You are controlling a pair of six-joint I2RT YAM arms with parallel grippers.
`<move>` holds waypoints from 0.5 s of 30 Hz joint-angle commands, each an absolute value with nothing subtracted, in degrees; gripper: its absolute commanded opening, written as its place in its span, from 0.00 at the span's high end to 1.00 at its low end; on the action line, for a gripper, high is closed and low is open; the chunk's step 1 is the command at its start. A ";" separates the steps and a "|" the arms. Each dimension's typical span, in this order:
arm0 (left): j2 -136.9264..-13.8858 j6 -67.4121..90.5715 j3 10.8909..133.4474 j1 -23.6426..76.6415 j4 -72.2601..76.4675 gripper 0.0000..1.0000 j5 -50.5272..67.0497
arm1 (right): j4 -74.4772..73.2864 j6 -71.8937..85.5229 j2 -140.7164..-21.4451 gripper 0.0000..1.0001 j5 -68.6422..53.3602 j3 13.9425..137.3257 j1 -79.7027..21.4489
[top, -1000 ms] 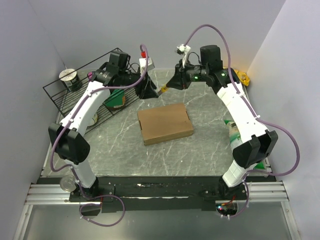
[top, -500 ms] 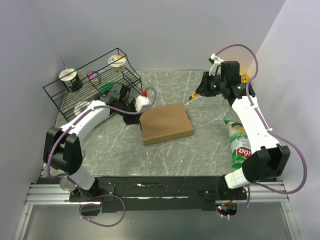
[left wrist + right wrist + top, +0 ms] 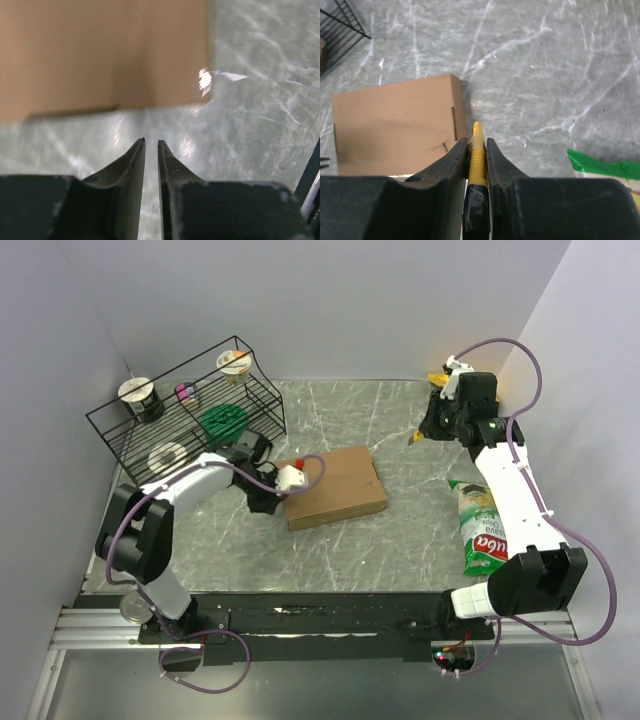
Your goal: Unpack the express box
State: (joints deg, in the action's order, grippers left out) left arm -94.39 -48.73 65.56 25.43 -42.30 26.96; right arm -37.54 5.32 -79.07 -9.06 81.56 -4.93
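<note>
The express box (image 3: pixel 335 487) lies closed and flat on the marble table; it also fills the top of the left wrist view (image 3: pixel 100 55) and sits at the left of the right wrist view (image 3: pixel 395 125). My left gripper (image 3: pixel 270 503) is low at the box's left edge, jaws nearly together with nothing between them (image 3: pixel 151 141). My right gripper (image 3: pixel 425 432) hovers to the right of the box and behind it, near the right wall. It is shut on a slim yellow tool (image 3: pixel 477 145) whose tip points toward the box's right side.
A black wire rack (image 3: pixel 130 430) at the back left holds cups and a green lid (image 3: pixel 222 421). A green snack bag (image 3: pixel 480 530) lies by the right arm. A small yellow object (image 3: pixel 437 379) sits in the back right corner. A can (image 3: pixel 133 605) stands by the left base.
My left arm swung down from beside the right gripper to the box's left edge and its jaws closed. My right arm carried the yellow tool rightward toward the wall.
</note>
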 commanded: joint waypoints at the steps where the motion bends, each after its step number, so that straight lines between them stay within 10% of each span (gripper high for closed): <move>1: -98.50 -55.19 68.28 32.15 -39.82 0.76 31.53 | -37.00 5.36 -77.34 1.00 -9.32 81.91 -4.13; 10: -111.27 -39.92 99.65 37.18 -37.36 0.58 47.80 | -39.90 4.83 -76.82 1.00 -0.10 80.60 -3.78; 15: -107.40 -20.90 94.40 34.73 -19.39 0.42 34.22 | -40.60 3.60 -75.50 1.00 5.09 77.00 -3.78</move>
State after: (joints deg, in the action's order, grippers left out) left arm -111.22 -38.76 97.12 37.19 -33.17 40.07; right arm -39.38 4.36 -78.24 -0.99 78.94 -4.08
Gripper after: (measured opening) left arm 0.494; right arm 0.255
